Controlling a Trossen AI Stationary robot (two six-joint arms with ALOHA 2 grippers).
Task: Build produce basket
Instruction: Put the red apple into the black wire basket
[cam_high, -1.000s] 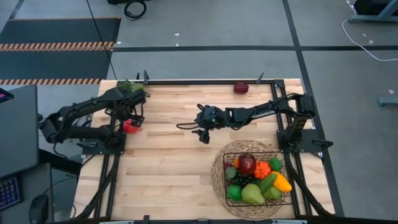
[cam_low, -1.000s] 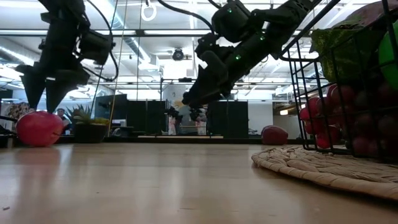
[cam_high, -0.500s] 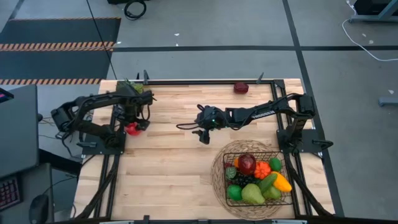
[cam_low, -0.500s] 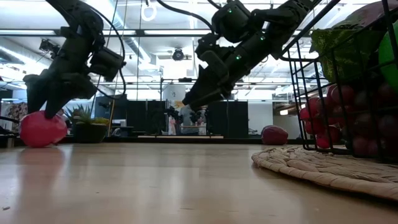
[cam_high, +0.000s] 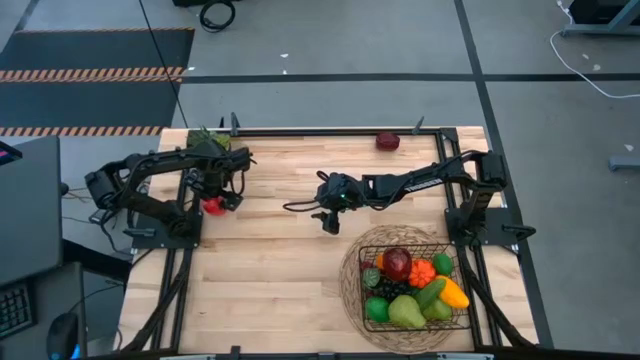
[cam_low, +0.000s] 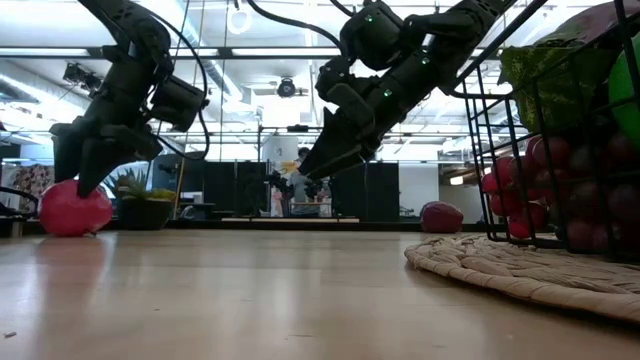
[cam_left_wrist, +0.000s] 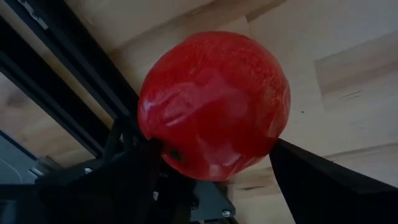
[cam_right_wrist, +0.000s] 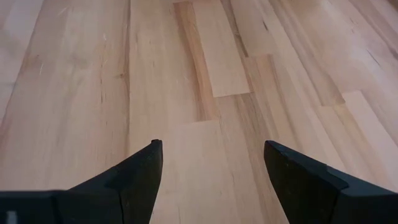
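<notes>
The red apple (cam_high: 211, 206) sits on the table's left edge, just inside the black frame rail, and the left gripper (cam_high: 214, 201) is down on it, fingers (cam_left_wrist: 323, 186) either side of the glossy, faintly dimpled skin. Whether they press the fruit or only bracket it, I cannot tell. A second ago that arm stood upright above the apple; now it leans in from the side, and the apple sits a touch further along in the low view (cam_low: 74, 208).

The right gripper (cam_high: 331, 217) hangs over the bare middle of the table (cam_high: 270, 270), fingers (cam_right_wrist: 140, 168) spread wide, nothing between them, barely shifted from a second ago.

The basket (cam_high: 446, 312), black wire grid, rests on the round woven mat (cam_high: 350, 283) near the front right corner, unchanged. Inside, what I can count: one dark red fruit (cam_high: 397, 263), two orange pieces (cam_high: 422, 272), one yellow one (cam_high: 454, 292), one pear (cam_high: 405, 312), one dark grape bunch (cam_high: 389, 288) and several smaller greens.

One dark red fruit (cam_high: 387, 140) lies alone at the far edge; a leafy green piece (cam_high: 207, 139) sits at the far left corner.
</notes>
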